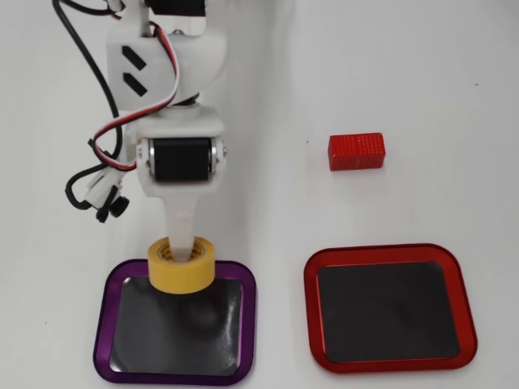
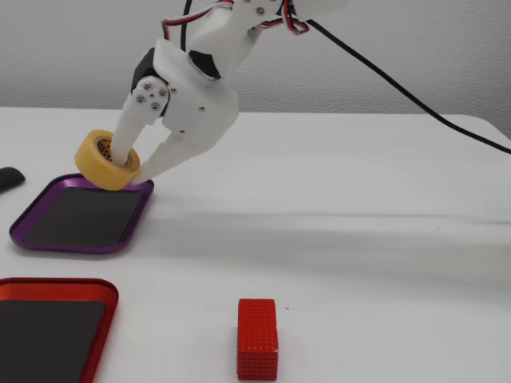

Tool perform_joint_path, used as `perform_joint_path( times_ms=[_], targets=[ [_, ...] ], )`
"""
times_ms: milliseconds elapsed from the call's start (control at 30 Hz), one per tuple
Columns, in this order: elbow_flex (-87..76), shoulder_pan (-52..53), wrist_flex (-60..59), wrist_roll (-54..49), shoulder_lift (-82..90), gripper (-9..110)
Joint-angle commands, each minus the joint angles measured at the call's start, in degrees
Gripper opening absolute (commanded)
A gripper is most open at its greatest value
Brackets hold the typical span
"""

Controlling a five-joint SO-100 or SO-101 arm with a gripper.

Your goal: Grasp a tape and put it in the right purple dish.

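The yellow tape roll (image 1: 180,275) hangs tilted in my gripper (image 1: 185,255), just above the far rim of the purple dish (image 1: 101,324). In the fixed view one finger passes through the tape's (image 2: 94,163) tan core and the other presses on its outer wall, so the gripper (image 2: 134,166) is shut on the roll. There it hovers over the dish's (image 2: 72,246) far right corner, not touching it. The dish's dark inner surface holds nothing.
A same-shaped red-rimmed tray (image 1: 310,316) lies beside the purple dish and also shows at the near left of the fixed view (image 2: 56,283). A red ribbed block (image 1: 355,151) stands apart on the white table, seen near the front in the fixed view (image 2: 257,339).
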State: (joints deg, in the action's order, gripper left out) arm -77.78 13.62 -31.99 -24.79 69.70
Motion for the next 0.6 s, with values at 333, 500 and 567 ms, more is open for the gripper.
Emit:
perform_joint_path(
  times_ms=[333,500,567],
  targets=[
    [7.8,0.3,-6.7,-0.3,-1.5,8],
    [7.9,0.3,-9.1,-0.1,-1.3,9],
    [9.1,0.2,-12.7,0.0,-0.9,9]
  ],
)
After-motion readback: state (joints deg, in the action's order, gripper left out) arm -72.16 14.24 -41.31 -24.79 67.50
